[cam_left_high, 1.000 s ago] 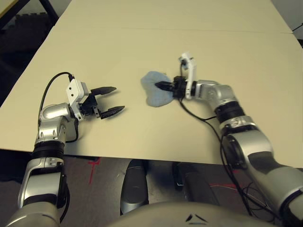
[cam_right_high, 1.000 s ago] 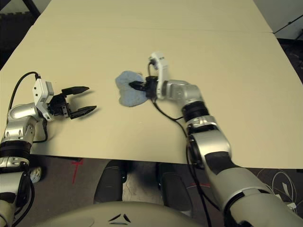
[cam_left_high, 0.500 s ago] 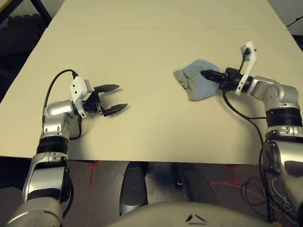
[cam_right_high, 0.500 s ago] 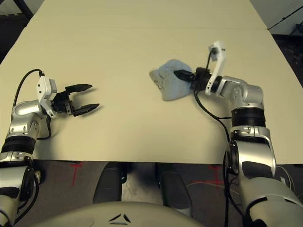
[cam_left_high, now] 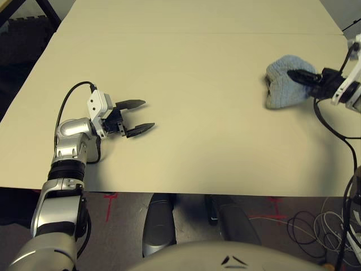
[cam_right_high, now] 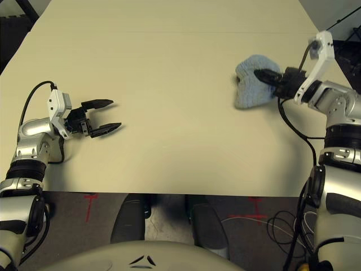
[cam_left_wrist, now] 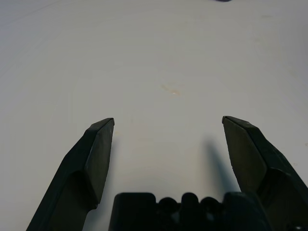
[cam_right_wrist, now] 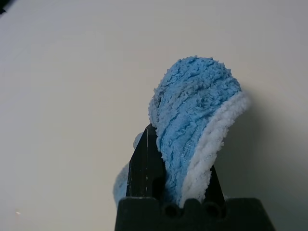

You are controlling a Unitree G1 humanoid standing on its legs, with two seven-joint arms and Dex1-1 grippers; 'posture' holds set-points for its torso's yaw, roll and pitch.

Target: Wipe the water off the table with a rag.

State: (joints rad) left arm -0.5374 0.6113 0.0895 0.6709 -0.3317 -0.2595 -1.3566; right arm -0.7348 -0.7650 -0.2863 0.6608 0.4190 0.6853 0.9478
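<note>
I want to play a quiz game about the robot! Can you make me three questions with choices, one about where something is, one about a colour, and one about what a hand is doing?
1. Where is the fluffy cloth rag?
A. near the robot's right edge of the pale cream table
B. under the left hand
C. on the floor

2. What colour is the rag?
A. red
B. light blue with a white edge
C. green

3. What is the left hand doing?
A. squeezing the rag
B. holding a cup
C. open, holding nothing

Answers:
1. A, the rag sits far over on the table's right side, in the right hand.
2. B, the right wrist view shows blue fluff with a white rim.
3. C, its two black fingers stand apart over bare table.
</note>
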